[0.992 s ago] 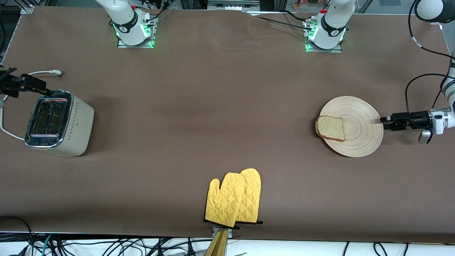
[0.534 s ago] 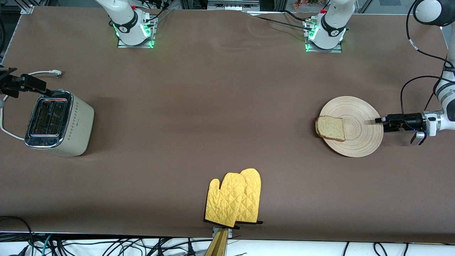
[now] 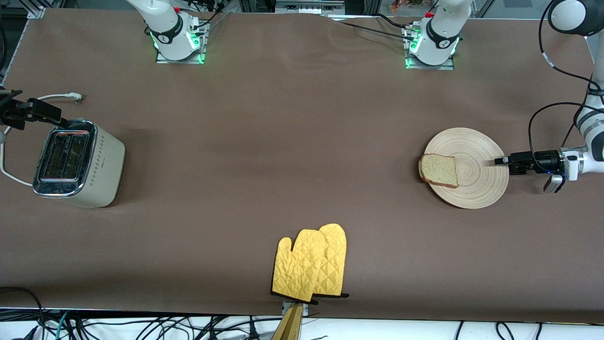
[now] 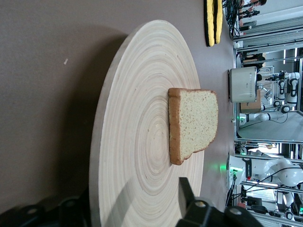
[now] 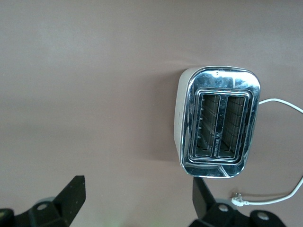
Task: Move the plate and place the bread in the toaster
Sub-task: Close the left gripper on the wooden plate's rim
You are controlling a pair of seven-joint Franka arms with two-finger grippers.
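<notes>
1. The table (image 3: 292,141), under a brown cloth, fills the front view. That view takes in both arm bases and every object at once.
2. The plate (image 3: 476,189) lies flat toward the left arm's end of the table. The left wrist view (image 4: 137,142) looks low across it and shows its ring grooves and the thickness of its rim, which the front view flattens.
3. The toaster (image 3: 101,165) stands upright toward the right arm's end, well apart from the plate. Its slots face up, and their long axis runs from nearer the front camera to farther from it. The right wrist view (image 5: 218,123) looks straight down into both slots.
4. The two yellow oven mitts (image 3: 311,264) overlap at the table's near edge, midway between the arms, with cuffs toward the camera.
5. The bread (image 3: 440,170) lies flat on the plate at the rim toward the right arm's end, slightly overhanging it. Its crust edge shows best in the left wrist view (image 4: 191,123).
6. The left gripper (image 3: 501,160) reaches level to the plate's rim at the left arm's end. It has not yet clamped the rim.
7. The right gripper (image 5: 137,198) hovers high above the table, off to the side of the toaster, jaws spread wide and empty.
</notes>
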